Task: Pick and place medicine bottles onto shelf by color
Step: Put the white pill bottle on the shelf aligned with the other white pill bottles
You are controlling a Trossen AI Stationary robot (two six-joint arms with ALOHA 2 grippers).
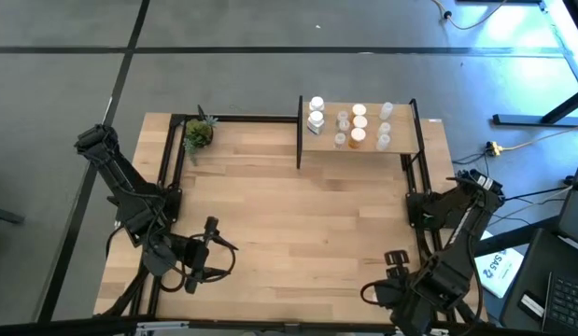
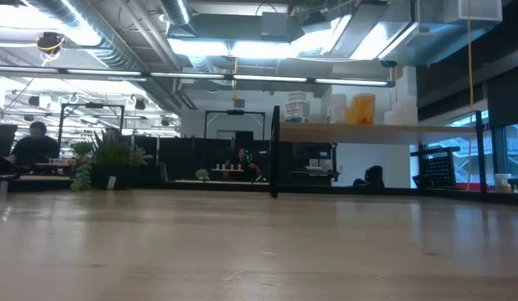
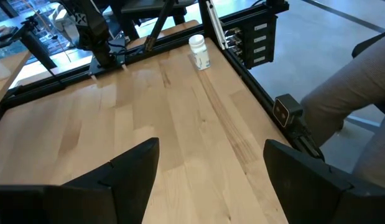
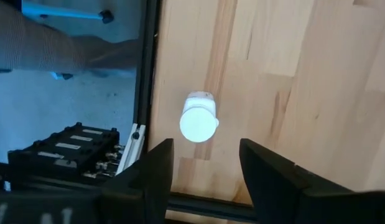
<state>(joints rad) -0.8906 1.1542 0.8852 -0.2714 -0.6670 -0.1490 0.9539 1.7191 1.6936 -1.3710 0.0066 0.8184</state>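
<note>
Right gripper: (image 4: 203,163) nearest my lens; I see its fingers spread apart, nothing between them, hovering over the bench's near right corner.
White bottle: (image 4: 198,118) one white medicine bottle stands upright on the bench just beyond those fingers, close to the near right edge; untouched.
Left gripper: (image 3: 208,171) I read it as wide apart and empty, above the near left part of the bench (image 1: 298,224).
Shelf: (image 1: 363,147) raised board at the far right corner.
Bottles on shelf: (image 1: 349,124) white ones at its left end, orange in the middle, clear toward the right.
Plant: (image 1: 198,134) far left corner.
</note>
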